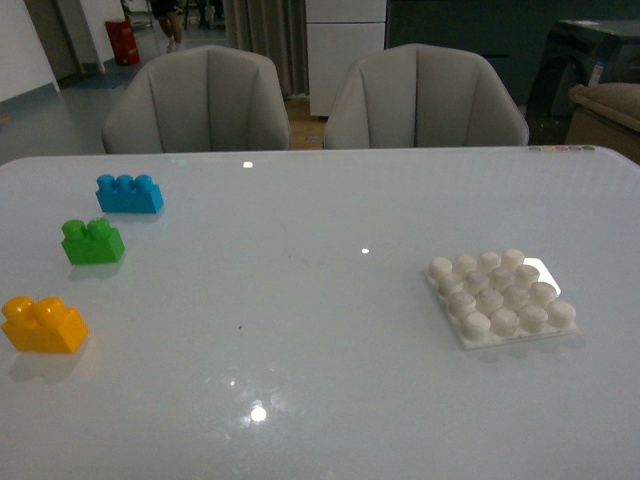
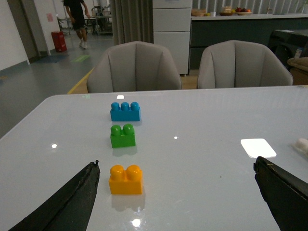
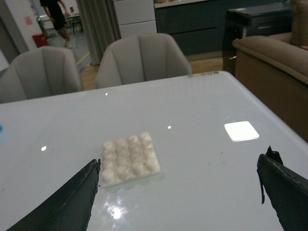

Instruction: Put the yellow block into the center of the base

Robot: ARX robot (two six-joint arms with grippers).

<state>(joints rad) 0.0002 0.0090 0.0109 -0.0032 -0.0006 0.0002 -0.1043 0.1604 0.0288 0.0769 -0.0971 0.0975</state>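
Zero steps done, as I read it. Both my grippers are empty, jaws spread wide. The left gripper (image 2: 176,166) hangs over the table (image 1: 300,350) with the yellow block (image 2: 126,179) just ahead, nearer its left finger and not touched. The right gripper (image 3: 180,161) hangs facing the base (image 3: 129,159), clear of it too. The yellow block sits upright at the table's near left, studs up, well apart from the base over on the right. All base studs are bare, with nothing seated at centre. Beyond the yellow come the green brick (image 1: 93,241) and then the blue brick (image 1: 129,193), in a row running away from me. Left to do: grasp, carry across, line up on the centre studs, press down.
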